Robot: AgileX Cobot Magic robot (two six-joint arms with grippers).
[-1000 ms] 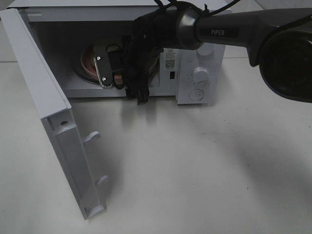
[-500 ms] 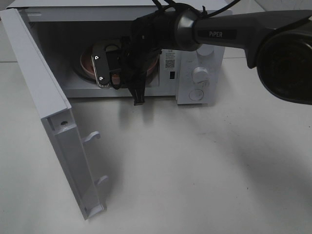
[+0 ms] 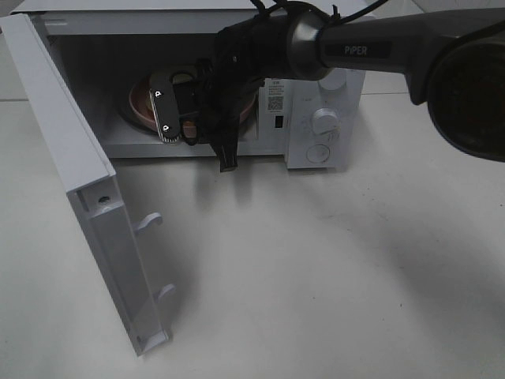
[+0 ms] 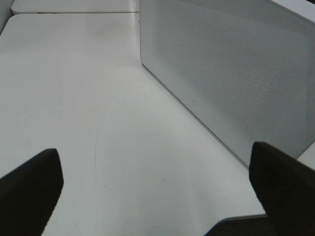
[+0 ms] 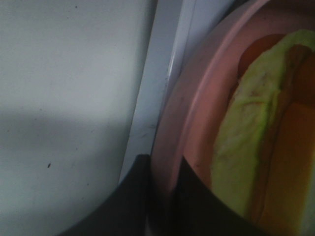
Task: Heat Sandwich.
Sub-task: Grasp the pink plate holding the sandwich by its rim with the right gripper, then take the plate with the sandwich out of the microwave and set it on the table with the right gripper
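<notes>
The white microwave stands open, its door swung out to the left. Inside lies a round pink plate. My right gripper reaches into the cavity and is shut on the plate's front rim. In the right wrist view the two dark fingers pinch the pink rim, and the sandwich lies on the plate with pale yellow-green filling and an orange-brown edge. The arm hides most of the sandwich in the high view. My left gripper hangs open over bare table, holding nothing.
The open door juts toward the table's front left, with two latch hooks on its edge. The control panel with knobs is right of the cavity. The microwave's perforated side wall stands close to the left gripper.
The right gripper's fingers have come together on the plate's rim and its wrist has shifted slightly. The left gripper shows no change.
</notes>
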